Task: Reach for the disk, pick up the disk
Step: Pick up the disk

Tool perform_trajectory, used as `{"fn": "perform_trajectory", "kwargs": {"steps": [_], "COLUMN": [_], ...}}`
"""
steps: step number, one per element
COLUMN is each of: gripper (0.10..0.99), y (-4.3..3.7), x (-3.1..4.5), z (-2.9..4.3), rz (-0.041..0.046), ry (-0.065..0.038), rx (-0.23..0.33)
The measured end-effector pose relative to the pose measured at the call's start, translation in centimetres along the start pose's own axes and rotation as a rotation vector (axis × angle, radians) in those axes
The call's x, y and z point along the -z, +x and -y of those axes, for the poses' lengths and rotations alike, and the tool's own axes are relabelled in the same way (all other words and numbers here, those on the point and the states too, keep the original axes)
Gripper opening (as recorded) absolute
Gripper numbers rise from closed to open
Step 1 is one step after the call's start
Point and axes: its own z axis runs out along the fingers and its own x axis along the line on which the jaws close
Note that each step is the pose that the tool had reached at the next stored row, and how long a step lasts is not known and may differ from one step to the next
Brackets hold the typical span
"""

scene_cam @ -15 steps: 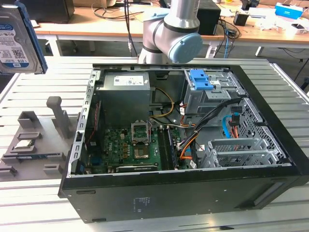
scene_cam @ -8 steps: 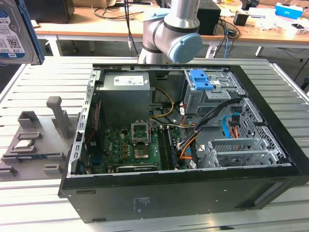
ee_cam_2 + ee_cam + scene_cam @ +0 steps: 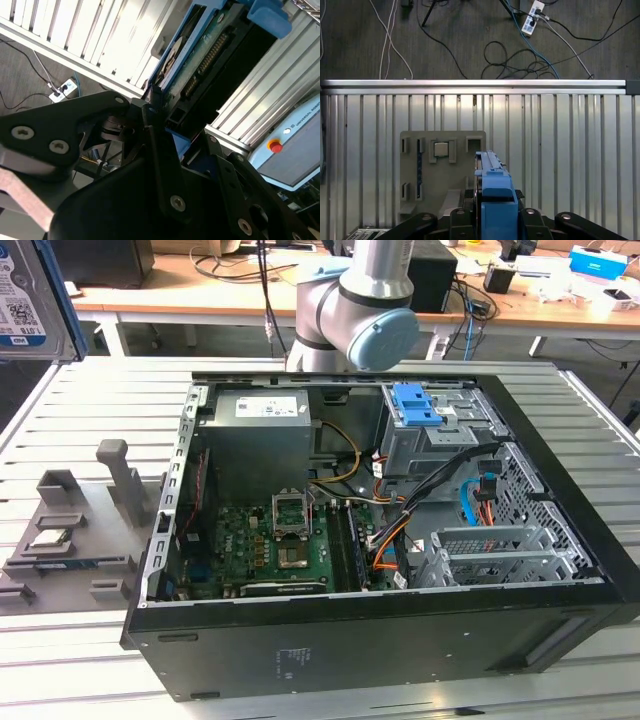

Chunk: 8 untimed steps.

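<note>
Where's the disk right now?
The disk is clamped edge-on in the end effector, over the slatted table at the grey fixture tray's edge in the first wrist view; it sits high on the exterior view's left.

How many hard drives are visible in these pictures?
1. The disk is held aloft in the gripper, at the exterior view's upper left edge above the table. More drives may be hidden inside the computer case's bays.

in the exterior view, bare slatted table [image 3: 90, 390] lies open at ten o'clock of the computer case [image 3: 380, 640]; at nine o'clock the grey fixture [image 3: 95, 540] raises posts [image 3: 115, 465]. cables [image 3: 440, 480] crowd the case's inside. the disk [image 3: 30, 300], clamped by the gripper [image 3: 492, 220], hangs above the fixture.
</note>
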Motion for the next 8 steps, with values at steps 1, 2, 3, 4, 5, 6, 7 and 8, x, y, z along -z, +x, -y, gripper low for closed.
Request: {"fn": "perform_trajectory", "kwargs": {"steps": [1, 2, 3, 4, 5, 6, 7, 8], "gripper": [0.365, 0.365, 0.365, 0.365, 0.365, 0.365, 0.365, 0.365], "y": [0.0, 0.0, 0.0, 0.0, 0.0, 0.0, 0.0, 0.0], "x": [0.01, 0.01, 0.01, 0.01, 0.02, 0.02, 0.02, 0.03], "z": [0.0, 0.0, 0.0, 0.01, 0.08, 0.17, 0.36, 0.53], "rz": [0.0, 0.0, 0.0, 0.0, -0.0001, -0.0001, 0.0, 0.0], "ry": [0.0, 0.0, 0.0, 0.0, 0.0, 0.0, 0.0, 0.0], "rx": [0.0, 0.0, 0.0, 0.0, 0.0, 0.0, 0.0, 0.0]}}
